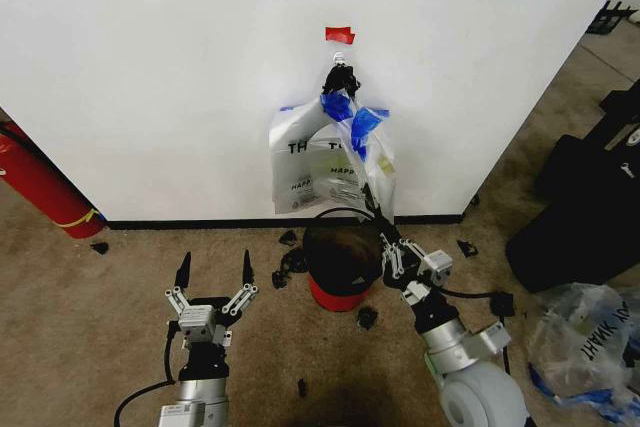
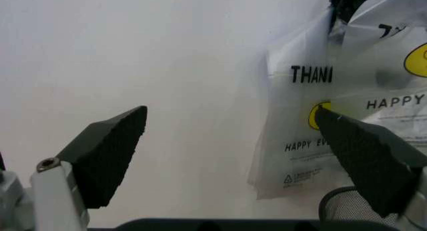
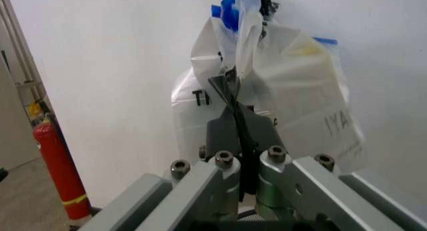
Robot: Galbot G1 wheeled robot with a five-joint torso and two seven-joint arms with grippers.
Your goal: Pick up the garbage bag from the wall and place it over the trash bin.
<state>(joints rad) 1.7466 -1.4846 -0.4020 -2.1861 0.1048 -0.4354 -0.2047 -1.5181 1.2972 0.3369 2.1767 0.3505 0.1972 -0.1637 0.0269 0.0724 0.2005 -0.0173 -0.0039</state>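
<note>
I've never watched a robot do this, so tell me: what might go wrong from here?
The right gripper is shut on a fold of the thin white plastic "THANK YOU" garbage bag, which hangs from a pale hook on the white wall. Pulling outward could tear its blue trim rather than lift it off.

The small black trash bin with the red base stands directly below; the arm or bag might tip it.

The left gripper hangs open, not helping.

A red fire extinguisher [image 1: 38, 185] leans left; a clear bag [image 1: 585, 332] lies right.
</note>
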